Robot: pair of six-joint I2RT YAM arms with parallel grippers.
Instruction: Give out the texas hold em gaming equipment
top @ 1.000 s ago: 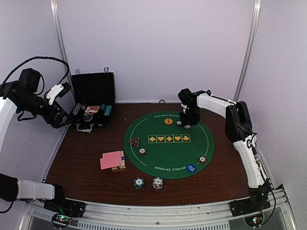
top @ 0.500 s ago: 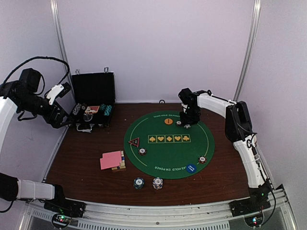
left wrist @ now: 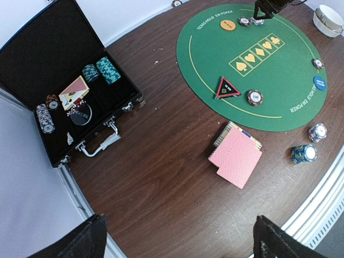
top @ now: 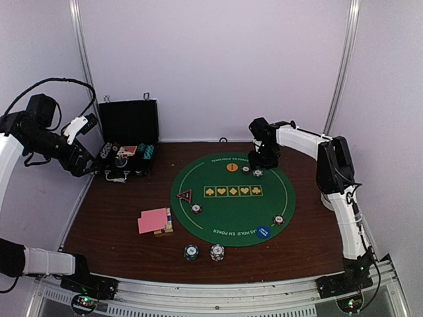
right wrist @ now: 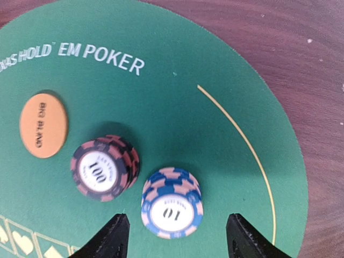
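Right gripper (right wrist: 176, 235) — jaws stood parted, empty, astride blue chip stack (right wrist: 172, 207) — a crooked lift might have toppled it.

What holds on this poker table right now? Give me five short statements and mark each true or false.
1. The orange round disc lies on the green round felt mat. True.
2. The pink-backed playing cards lie on that mat. False: they lie off it, on the brown wooden table.
3. The right gripper is clamped on the blue-striped stack of chips marked 10. False: its jaws stand open on either side of it, without touching.
4. The black hinged case stands open. True.
5. The left gripper holds the red-black triangular marker. False: it is open and empty; the marker lies on the mat.
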